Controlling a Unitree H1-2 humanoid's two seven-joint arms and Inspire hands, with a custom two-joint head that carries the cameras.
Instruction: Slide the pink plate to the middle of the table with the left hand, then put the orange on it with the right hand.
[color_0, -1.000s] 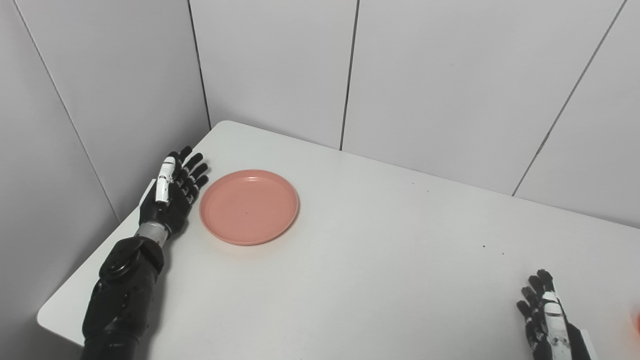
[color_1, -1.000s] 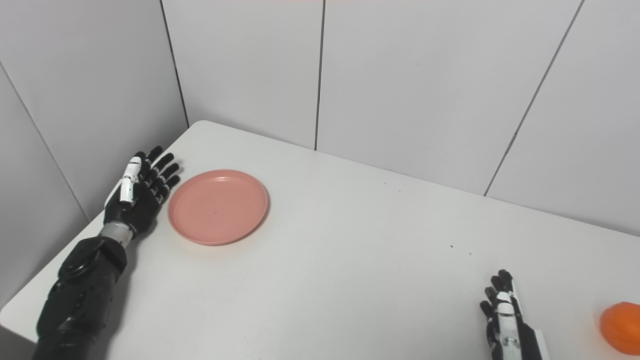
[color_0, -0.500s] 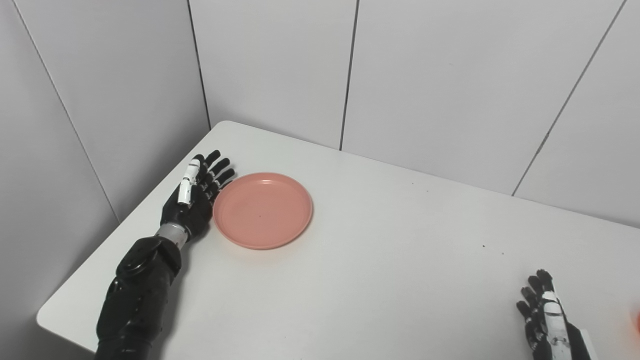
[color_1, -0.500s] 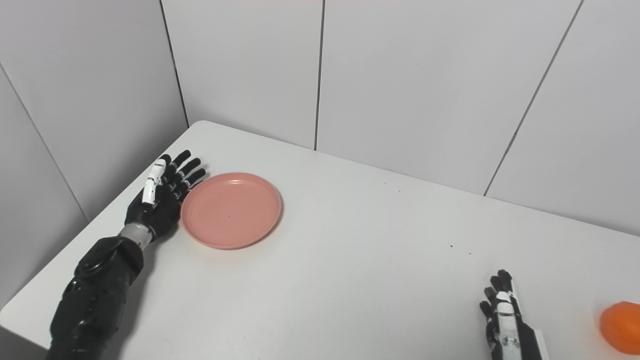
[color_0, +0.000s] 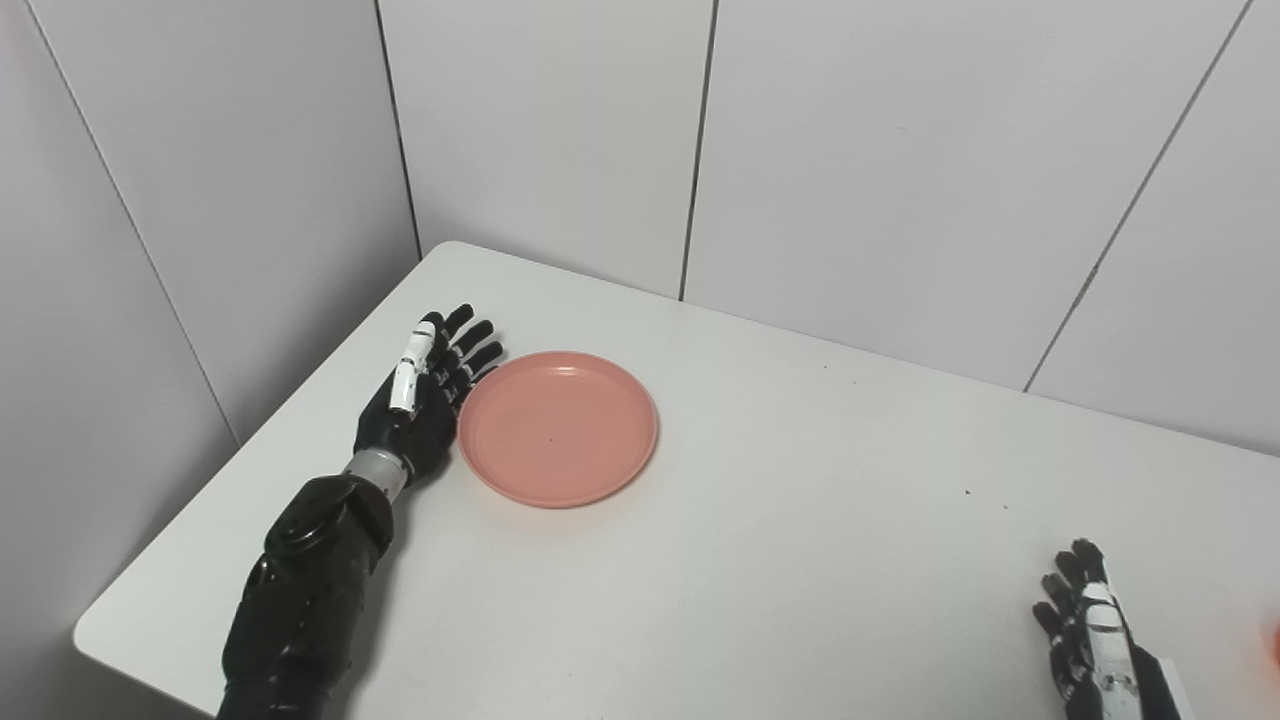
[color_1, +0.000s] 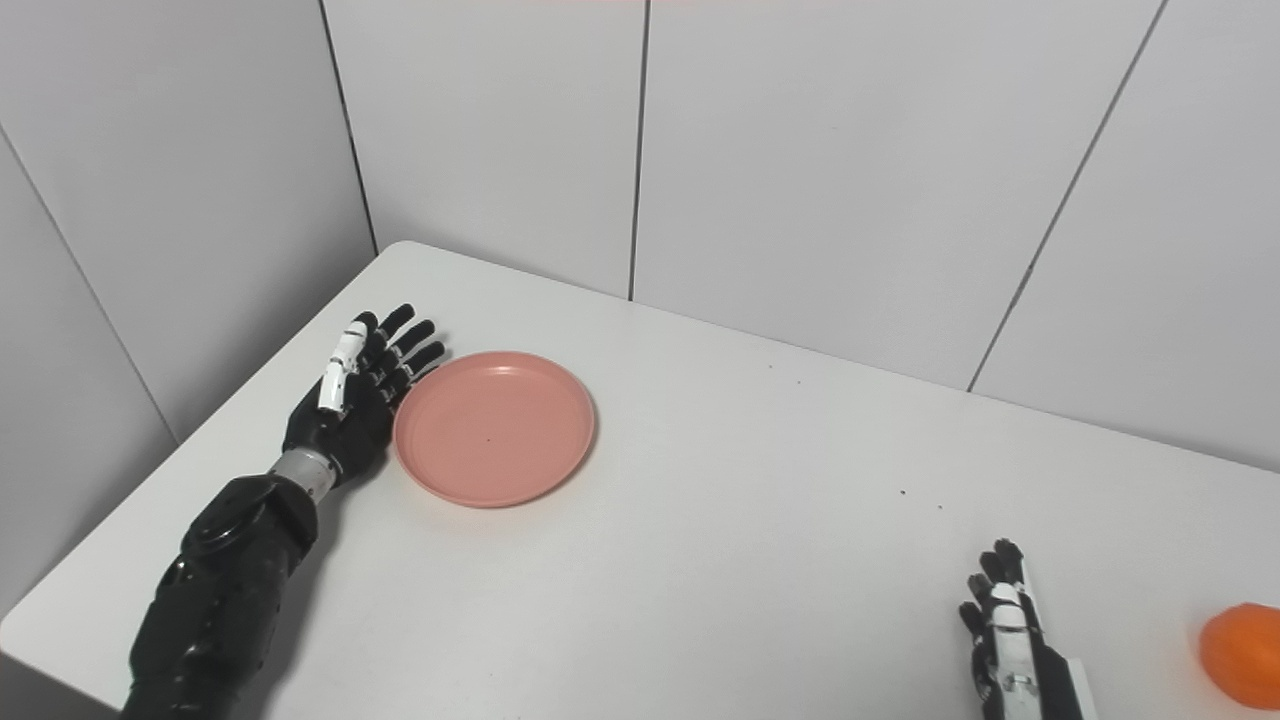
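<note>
Left robot hand (color_1: 355, 405) spread flat against pink plate (color_1: 494, 428) edge; right robot hand (color_1: 1005, 640) spread, near orange (color_1: 1240, 654).

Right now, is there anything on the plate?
No. The pink plate is bare inside; the orange sits apart by the right hand. The left hand rests against its rim. Underneath is hidden.
</note>
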